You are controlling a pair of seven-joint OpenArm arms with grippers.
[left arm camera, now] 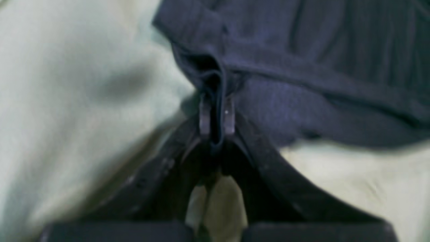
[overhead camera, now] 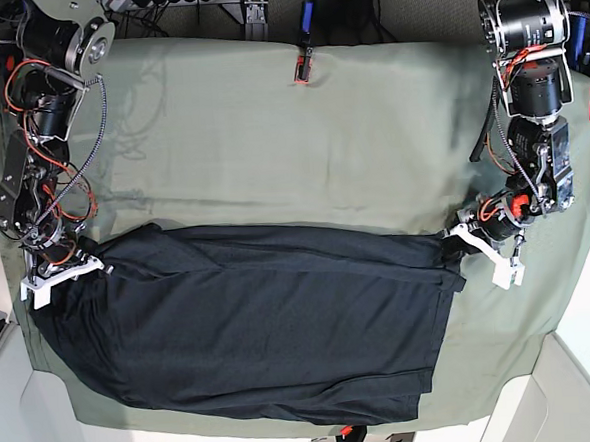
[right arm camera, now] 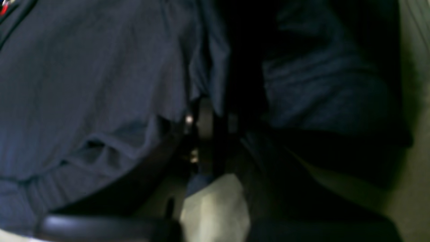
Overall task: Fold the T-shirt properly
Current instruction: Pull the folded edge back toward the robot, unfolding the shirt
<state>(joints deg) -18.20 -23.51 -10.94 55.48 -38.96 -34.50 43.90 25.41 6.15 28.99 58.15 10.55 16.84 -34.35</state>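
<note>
Between the closed jaws of the left gripper (left arm camera: 216, 116) and of the right gripper (right arm camera: 210, 126), each clamped on an upper corner, the T-shirt (overhead camera: 251, 324) lies spread on the table cloth (overhead camera: 270, 142); being soft, thin and limp, it should be held at hemmed edges.

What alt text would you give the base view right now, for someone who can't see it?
Seen from above, a dark T-shirt lies spread across a pale green table cloth, with the left gripper shut on its edge at the view's right and the right gripper shut on its opposite corner.
</note>
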